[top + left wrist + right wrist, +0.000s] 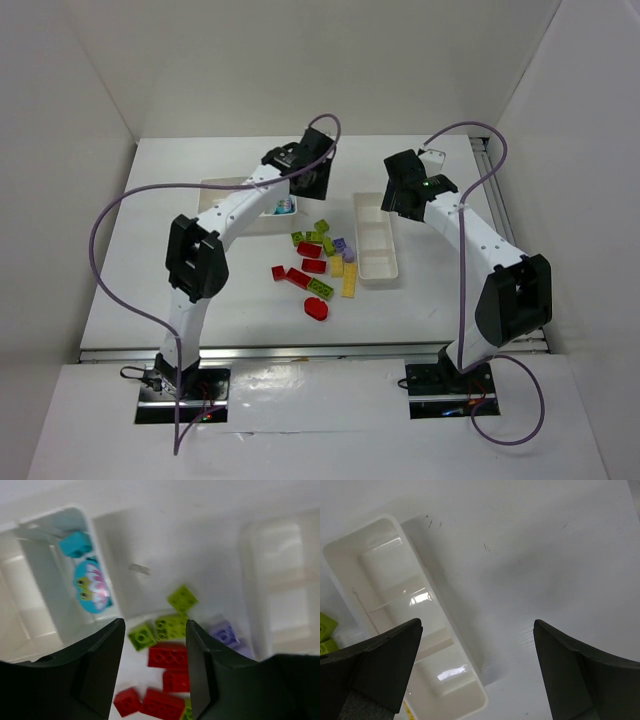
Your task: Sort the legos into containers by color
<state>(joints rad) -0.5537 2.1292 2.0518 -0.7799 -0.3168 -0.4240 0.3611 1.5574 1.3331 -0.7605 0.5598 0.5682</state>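
Observation:
The legos lie in a loose pile mid-table: red bricks (312,250), lime bricks (321,228), yellow bricks (348,279), a lilac brick (340,244) and a flat red oval (316,308). The wider tray (225,197) holds two teal pieces (285,205) in its right compartment, also seen in the left wrist view (75,544). My left gripper (297,180) hangs open and empty above that tray's right edge (154,624). The narrow tray (376,238) is empty (395,595). My right gripper (402,195) is open and empty above its far right side (477,625).
White walls enclose the table on three sides. A metal rail (300,352) runs along the near edge. Purple cables (120,215) loop from both arms. A small white camera mount sits on the right wrist.

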